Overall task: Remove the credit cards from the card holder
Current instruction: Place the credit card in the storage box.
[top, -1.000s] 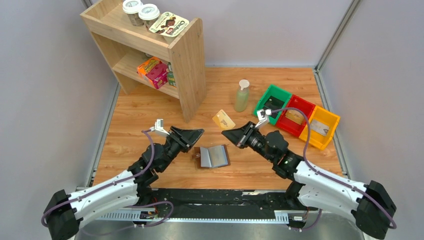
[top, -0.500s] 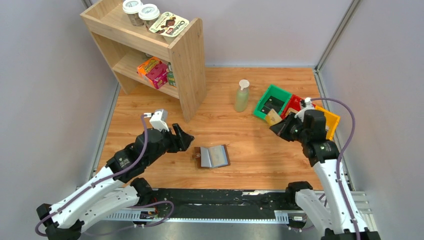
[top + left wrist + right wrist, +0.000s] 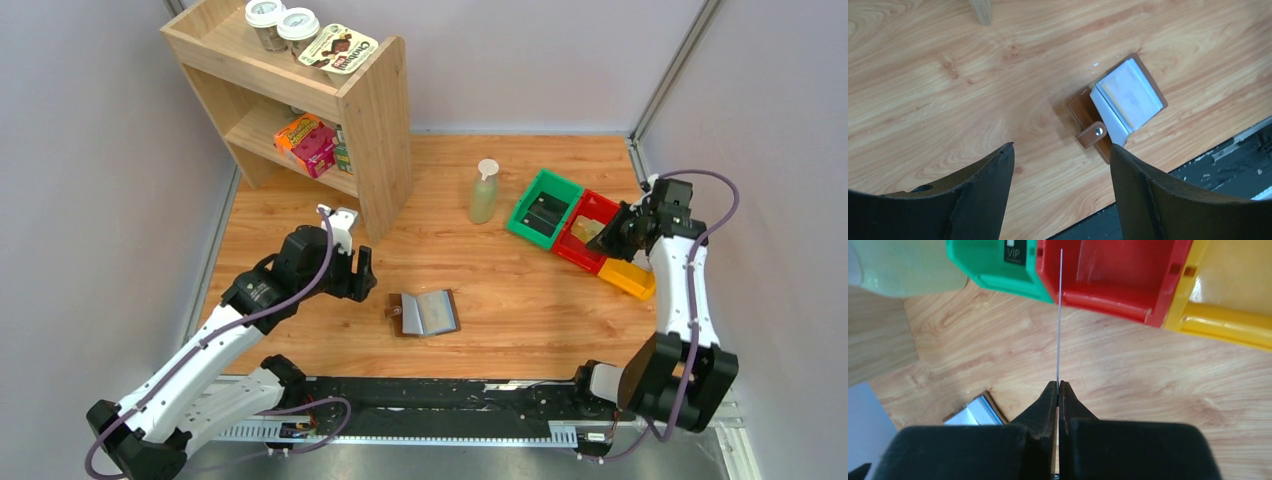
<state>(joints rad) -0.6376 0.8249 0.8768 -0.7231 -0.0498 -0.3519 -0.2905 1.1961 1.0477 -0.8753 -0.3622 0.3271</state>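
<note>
The brown leather card holder (image 3: 425,313) lies open on the wooden floor, its snap tab to the left. In the left wrist view, the card holder (image 3: 1083,107) shows pale grey-blue pockets with a card (image 3: 1128,95) tucked in. My left gripper (image 3: 1060,147) is open and empty, above the floor to the left of the card holder (image 3: 365,275). My right gripper (image 3: 1057,384) is shut on a thin card (image 3: 1059,315) seen edge-on. It holds the card over the red bin (image 3: 1113,270), far right of the card holder (image 3: 612,232).
A green bin (image 3: 520,215) holds dark cards. A red bin (image 3: 575,250) and a yellow bin (image 3: 630,278) stand beside it at the right. A pale green bottle (image 3: 484,192) stands left of the bins. A wooden shelf unit (image 3: 370,120) stands at the back left.
My right gripper has carried the card from beside the card holder out to the right, over the bins. My left gripper has pulled back to the left, away from the card holder.
</note>
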